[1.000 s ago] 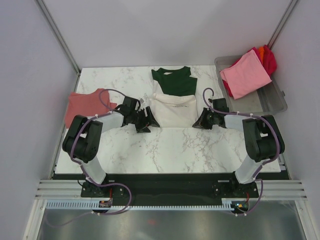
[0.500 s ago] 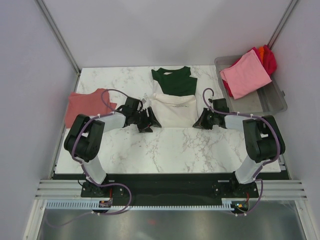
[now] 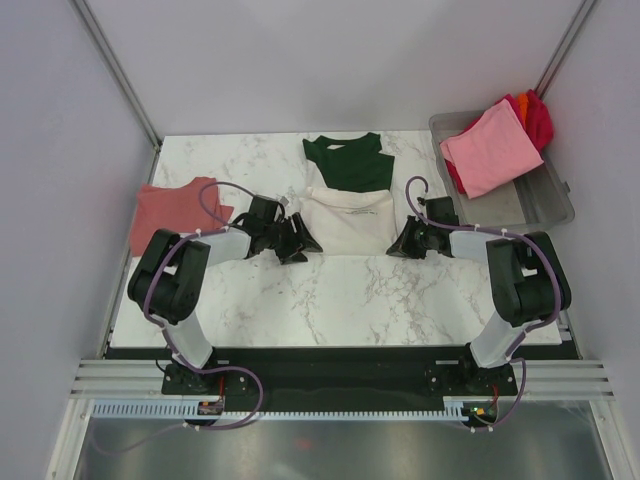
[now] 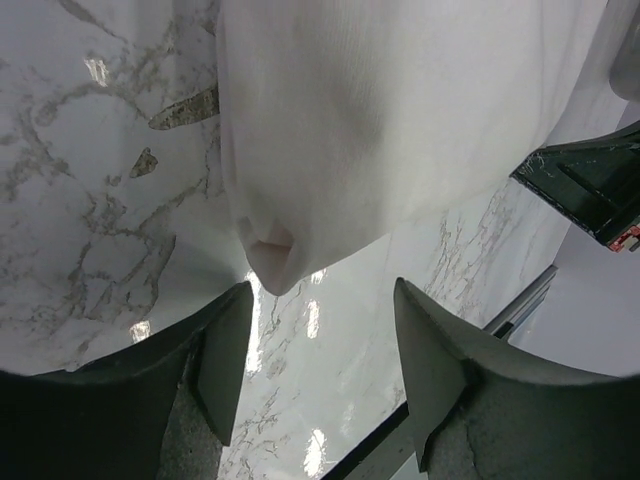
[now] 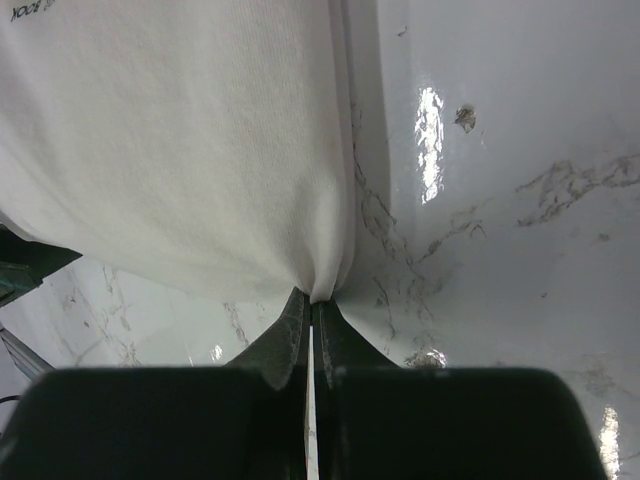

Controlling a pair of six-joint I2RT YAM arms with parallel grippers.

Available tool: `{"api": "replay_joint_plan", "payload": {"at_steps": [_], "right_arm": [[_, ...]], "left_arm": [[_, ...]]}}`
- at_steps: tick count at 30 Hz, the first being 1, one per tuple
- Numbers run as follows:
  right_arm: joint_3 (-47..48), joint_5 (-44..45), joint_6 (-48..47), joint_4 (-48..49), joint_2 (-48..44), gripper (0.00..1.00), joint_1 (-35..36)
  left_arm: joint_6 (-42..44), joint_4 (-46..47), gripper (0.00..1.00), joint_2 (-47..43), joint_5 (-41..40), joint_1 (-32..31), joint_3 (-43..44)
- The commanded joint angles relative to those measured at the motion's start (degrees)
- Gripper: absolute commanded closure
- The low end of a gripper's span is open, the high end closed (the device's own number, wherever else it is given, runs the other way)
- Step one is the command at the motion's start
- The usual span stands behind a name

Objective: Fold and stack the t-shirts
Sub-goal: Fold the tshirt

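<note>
the white shirt (image 3: 347, 218) is laid flat at the middle of the table (image 3: 330, 290), with the green shirt (image 3: 348, 163) just beyond it and the red shirt (image 3: 172, 212) at the left edge. its near right corner is pinched in the closed right gripper (image 5: 312, 303). the left gripper (image 4: 322, 300) is held apart, and the near left corner is seen just at its fingertips, unclamped.

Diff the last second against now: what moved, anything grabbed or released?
The left gripper edged in toward the near left corner of the cream-white t-shirt; jaws open, corner not yet gripped. Nothing taken or released. The right gripper stays shut on its near right corner; the dark green t-shirt and brick-red t-shirt have not moved.
</note>
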Motion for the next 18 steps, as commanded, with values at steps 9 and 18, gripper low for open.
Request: {"api": "replay_joint_plan", "payload": {"at_steps": [9, 18], "right_arm": [[-0.9, 2.0, -1.4, -1.1, -2.0, 1.0, 0.0], [-0.5, 1.5, -1.3, -2.0, -2.8, 1.0, 0.0]], "left_arm": [[-3.5, 4.1, 0.44, 3.5, -6.4, 0.3, 1.0], [-2.4, 2.7, 0.98, 3.9, -7.0, 0.4, 3.3]]}}
